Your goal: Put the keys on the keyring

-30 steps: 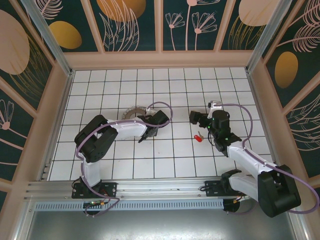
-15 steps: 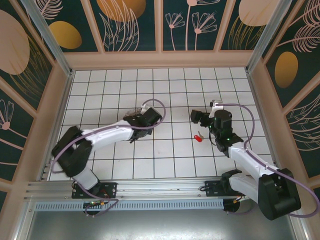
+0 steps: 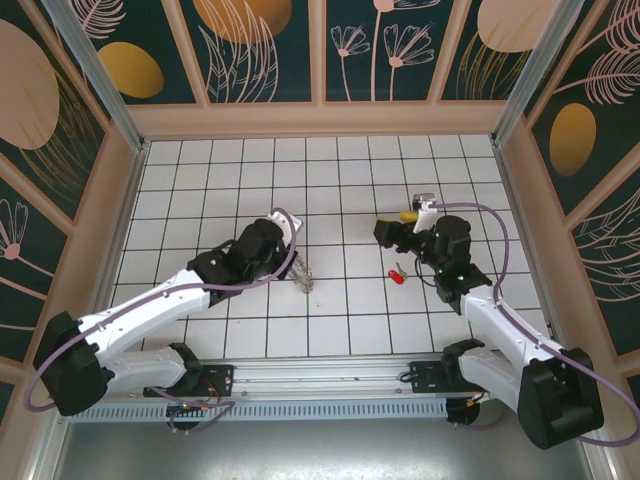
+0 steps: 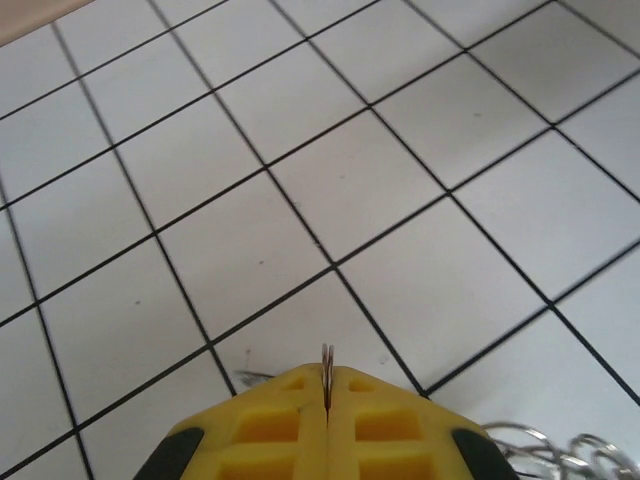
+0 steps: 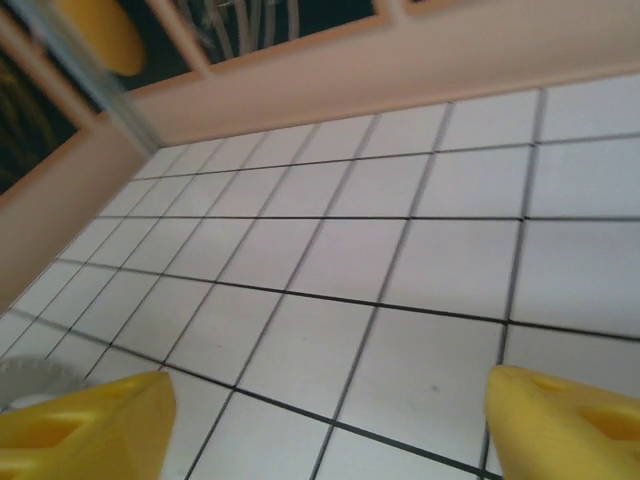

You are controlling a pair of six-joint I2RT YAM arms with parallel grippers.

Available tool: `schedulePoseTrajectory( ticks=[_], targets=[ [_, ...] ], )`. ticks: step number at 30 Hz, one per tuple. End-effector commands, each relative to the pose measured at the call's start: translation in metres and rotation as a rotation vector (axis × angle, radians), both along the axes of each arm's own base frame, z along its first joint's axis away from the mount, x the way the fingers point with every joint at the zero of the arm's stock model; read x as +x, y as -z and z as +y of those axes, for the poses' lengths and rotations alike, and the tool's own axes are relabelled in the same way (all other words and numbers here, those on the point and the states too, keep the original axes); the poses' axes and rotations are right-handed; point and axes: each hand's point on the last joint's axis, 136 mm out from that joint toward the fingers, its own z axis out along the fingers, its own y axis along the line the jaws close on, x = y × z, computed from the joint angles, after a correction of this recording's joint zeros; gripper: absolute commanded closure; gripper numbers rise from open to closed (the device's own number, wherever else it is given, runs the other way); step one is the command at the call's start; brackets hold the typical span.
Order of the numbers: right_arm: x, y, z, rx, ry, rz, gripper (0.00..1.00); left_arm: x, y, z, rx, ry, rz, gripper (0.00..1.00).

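The keys are one tiny red-headed piece (image 3: pixel 397 274) lying on the white tiled floor, right of centre. The keyring is a fine metal ring whose thin edge (image 4: pixel 326 362) sticks up between the yellow fingertips of my left gripper (image 4: pixel 327 378), which is shut on it. Chain links (image 4: pixel 560 450) trail off to the lower right, and in the top view a strand of the keyring (image 3: pixel 303 281) hangs below the left gripper (image 3: pixel 288 262). My right gripper (image 3: pixel 395 223) hovers just beyond the red key. It is open, with only bare tiles between its fingers (image 5: pixel 325 400).
The tiled floor (image 3: pixel 330 320) is boxed in by peach walls (image 3: pixel 320 118) at the back and both sides. The left arm (image 3: pixel 150 310) stretches diagonally across the near left tiles. A purple cable (image 3: pixel 495 245) loops beside the right arm.
The left arm has swung out low to the left, and the keyring it holds now dangles as a strand. The right gripper has tipped upward and narrowed a little. The red key has not moved.
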Motion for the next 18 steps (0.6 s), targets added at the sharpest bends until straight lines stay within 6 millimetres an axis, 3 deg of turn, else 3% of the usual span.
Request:
schedulePoseTrajectory(
  ticks=[1,9,13,18],
  targets=[
    [-0.017,-0.05,0.024,0.074,-0.175,-0.144,0.31,-0.013,-0.032,-0.024,-0.126,0.171,-0.095,1.0],
    [-0.067,-0.076,0.058,0.18,-0.467,-0.273,0.53,-0.065,-0.088,-0.053,-0.384,0.494,-0.19,1.0],
    [-0.094,-0.084,0.074,0.2,-0.602,-0.337,0.65,-0.081,-0.103,-0.058,-0.445,0.585,-0.201,1.0],
    [-0.131,-0.093,0.092,0.21,-0.773,-0.413,0.72,-0.096,-0.123,-0.062,-0.512,0.662,-0.218,1.0]
  ],
)
